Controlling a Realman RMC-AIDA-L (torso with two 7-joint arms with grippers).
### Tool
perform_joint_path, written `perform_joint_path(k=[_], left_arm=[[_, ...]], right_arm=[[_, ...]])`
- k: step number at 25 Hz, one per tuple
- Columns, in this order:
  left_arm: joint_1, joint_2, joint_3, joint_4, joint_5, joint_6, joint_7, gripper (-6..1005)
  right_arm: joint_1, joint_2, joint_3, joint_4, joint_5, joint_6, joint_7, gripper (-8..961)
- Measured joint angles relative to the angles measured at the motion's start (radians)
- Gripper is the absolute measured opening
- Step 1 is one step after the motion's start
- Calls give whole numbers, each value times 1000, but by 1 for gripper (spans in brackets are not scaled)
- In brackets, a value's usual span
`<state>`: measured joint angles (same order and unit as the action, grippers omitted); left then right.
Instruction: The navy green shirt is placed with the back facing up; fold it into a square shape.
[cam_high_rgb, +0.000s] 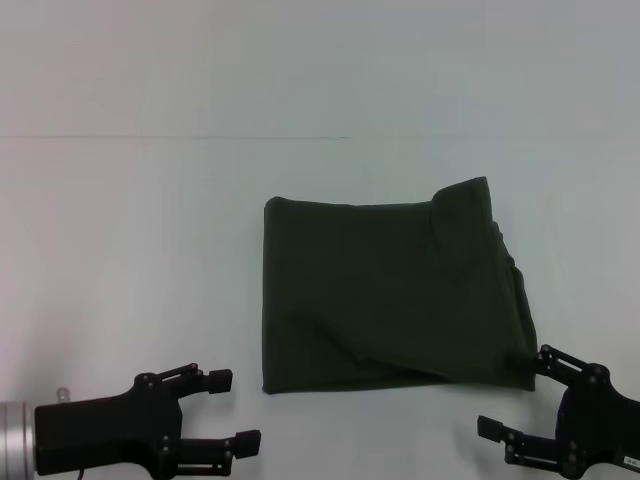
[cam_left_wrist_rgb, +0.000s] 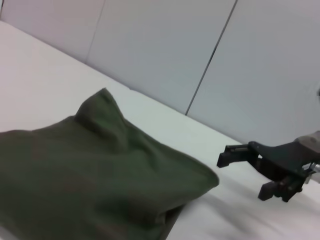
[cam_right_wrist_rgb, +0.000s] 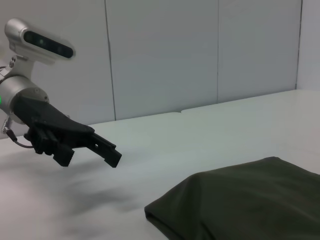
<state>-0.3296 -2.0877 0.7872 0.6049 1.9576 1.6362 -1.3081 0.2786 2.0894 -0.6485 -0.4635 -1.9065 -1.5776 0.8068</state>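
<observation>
Head view: the navy green shirt (cam_high_rgb: 390, 295) is lying mid-table as a near-square folded block, a bulge spoiling its 1 o'clock corner; both hands are hovering open, left hand (cam_high_rgb: 232, 410) at 7 o'clock, right hand (cam_high_rgb: 520, 398) at 5 o'clock. Left wrist view: the shirt's edge is sitting loose. Right wrist view: folding is looking nearly complete.

- The left gripper (cam_high_rgb: 238, 410) is matte black, with two long flat fingers ending in blocky square pads.
- Behind it sits a silver cylindrical wrist section, and a thin dark cable runs beside it.
- A grey camera housing with a dark lens strip rides above the wrist.
- The right gripper (cam_high_rgb: 512, 395) is the same black build, with a small white label.
</observation>
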Motion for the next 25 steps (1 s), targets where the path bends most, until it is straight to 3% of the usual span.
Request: perform_joint_path(k=[25], left_arm=[[-1, -10, -55, 10, -13, 52, 8, 948]], right_arm=[[23, 3, 1, 9, 6, -10, -10, 904]])
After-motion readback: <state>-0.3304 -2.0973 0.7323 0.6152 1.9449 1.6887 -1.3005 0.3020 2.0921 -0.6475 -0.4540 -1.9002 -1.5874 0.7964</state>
